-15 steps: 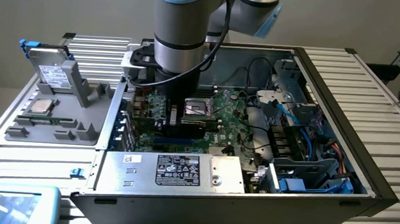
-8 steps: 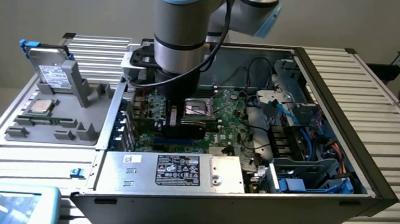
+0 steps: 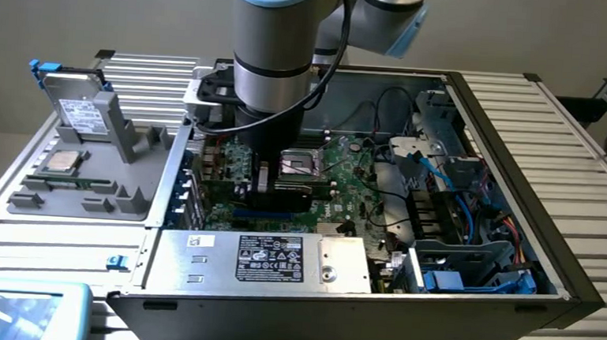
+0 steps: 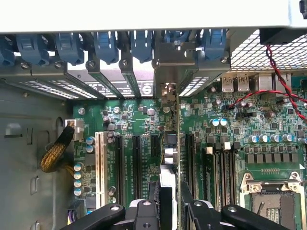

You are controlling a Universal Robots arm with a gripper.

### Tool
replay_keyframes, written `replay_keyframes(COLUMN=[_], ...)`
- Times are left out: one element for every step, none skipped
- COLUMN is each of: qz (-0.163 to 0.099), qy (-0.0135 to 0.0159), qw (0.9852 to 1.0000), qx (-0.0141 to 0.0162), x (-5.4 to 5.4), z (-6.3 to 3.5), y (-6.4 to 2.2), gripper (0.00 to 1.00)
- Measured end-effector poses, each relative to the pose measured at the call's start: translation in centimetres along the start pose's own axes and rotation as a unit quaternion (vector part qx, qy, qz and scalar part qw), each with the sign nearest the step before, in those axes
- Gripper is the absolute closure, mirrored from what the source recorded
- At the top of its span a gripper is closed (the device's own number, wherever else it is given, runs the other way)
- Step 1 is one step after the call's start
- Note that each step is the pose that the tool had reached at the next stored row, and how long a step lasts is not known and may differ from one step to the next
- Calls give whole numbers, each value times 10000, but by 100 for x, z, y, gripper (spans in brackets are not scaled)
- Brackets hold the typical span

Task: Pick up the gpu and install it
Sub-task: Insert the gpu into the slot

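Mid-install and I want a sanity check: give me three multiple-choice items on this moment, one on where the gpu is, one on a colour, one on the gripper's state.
1. Where is the gpu?
A. flat on the grey tray
B. on edge over the motherboard
C. on top of the power supply

2. What colour is the long slot that lies beside the black ones?
A. white
B. red
C. yellow

3. The gripper is:
A. open, apart from the card
B. open around a memory stick
C. shut on the gpu

Key:
1 B, the wrist view shows its thin edge running across the board.
2 A, it stands pale next to the black slots.
3 C, the jaws close on the card from both sides.
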State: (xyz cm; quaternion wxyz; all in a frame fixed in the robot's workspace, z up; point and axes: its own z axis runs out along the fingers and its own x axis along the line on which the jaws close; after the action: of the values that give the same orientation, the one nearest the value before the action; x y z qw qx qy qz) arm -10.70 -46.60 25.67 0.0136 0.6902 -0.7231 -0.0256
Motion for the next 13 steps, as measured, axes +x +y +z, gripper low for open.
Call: replay_keyframes(qz=[0, 0, -1, 0, 0, 0, 0, 0, 0, 0, 0, 0, 0], qy=[0, -1, -1, -1, -1, -1, -1, 0, -1, 0, 0, 0, 0], qw=[10000, 10000, 10000, 10000, 10000, 10000, 10000, 10000, 10000, 10000, 10000, 10000, 10000], qx=[0, 0, 1, 0, 0, 0, 0, 0, 0, 0, -1, 0, -1], x=[0, -2, -5, -17, -26, -27, -27, -27, -27, -27, -27, -27, -27], z=[1, 3, 5, 8, 10, 11, 11, 11, 11, 11, 10, 11, 10], y=[-1, -1, -1, 0, 0, -1, 0, 0, 0, 0, 0, 0, 0], gripper=[72, 72, 72, 72, 72, 72, 72, 72, 72, 72, 72, 72, 72])
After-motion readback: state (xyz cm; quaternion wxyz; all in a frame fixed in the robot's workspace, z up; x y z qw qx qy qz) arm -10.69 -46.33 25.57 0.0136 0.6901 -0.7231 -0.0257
